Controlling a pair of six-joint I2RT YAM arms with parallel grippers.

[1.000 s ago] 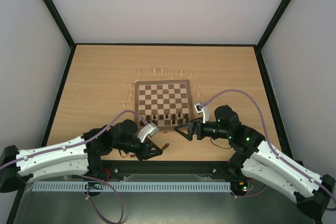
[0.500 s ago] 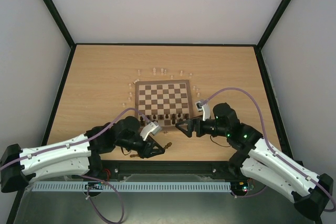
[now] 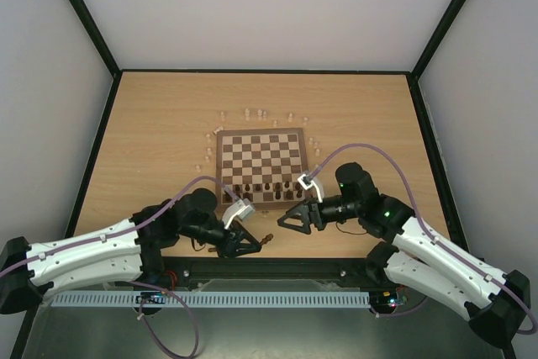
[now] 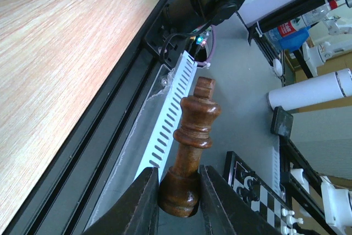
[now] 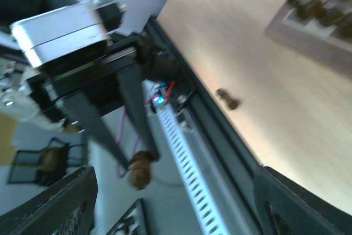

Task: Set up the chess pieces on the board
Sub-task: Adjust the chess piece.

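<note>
Board [image 3: 260, 158] on light wood tabletop [image 3: 160, 124]

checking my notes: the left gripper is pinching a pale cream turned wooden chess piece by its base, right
Not quite: the turned wooden chess piece pinched by its base in the left gripper is dark brown, not pale cream, as the left wrist view shows.

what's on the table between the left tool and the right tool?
One dark chess piece lying on its side on otherwise bare tabletop, near the front edge. The right wrist view shows it best.
</note>
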